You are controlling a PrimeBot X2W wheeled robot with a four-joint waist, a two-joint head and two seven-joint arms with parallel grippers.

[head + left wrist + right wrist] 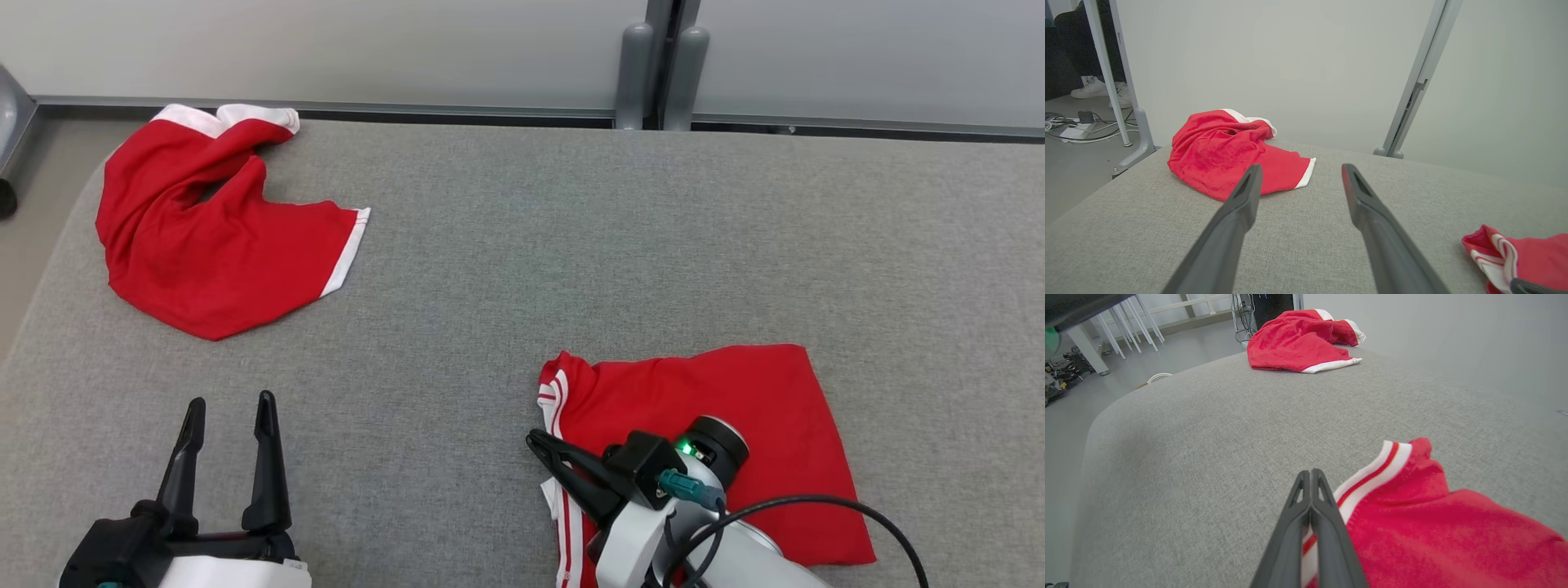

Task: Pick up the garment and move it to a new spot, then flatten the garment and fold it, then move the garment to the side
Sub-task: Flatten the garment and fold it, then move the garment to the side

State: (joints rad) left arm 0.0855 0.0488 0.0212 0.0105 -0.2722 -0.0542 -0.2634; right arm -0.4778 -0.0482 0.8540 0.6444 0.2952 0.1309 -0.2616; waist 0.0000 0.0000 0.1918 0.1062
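Observation:
A red garment [735,400] with a white-and-red striped band lies folded flat at the near right of the grey padded table [522,245]. It also shows as a red garment [1433,531] in the right wrist view and at the lower right of the left wrist view [1535,253]. My right gripper [532,437] is shut, its fingers lying over the striped edge with the tips [1310,471] past it above bare table; nothing shows pinched between them. My left gripper [230,400] stands open at the near left over bare table [1301,167], holding nothing.
A second red garment [212,253] with white trim lies crumpled at the far left corner [1220,159] [1298,347]. Two grey posts [657,73] stand behind the table's far edge by a pale wall. Cables [1069,126] and a person's white shoes [1094,87] are on the floor to the left.

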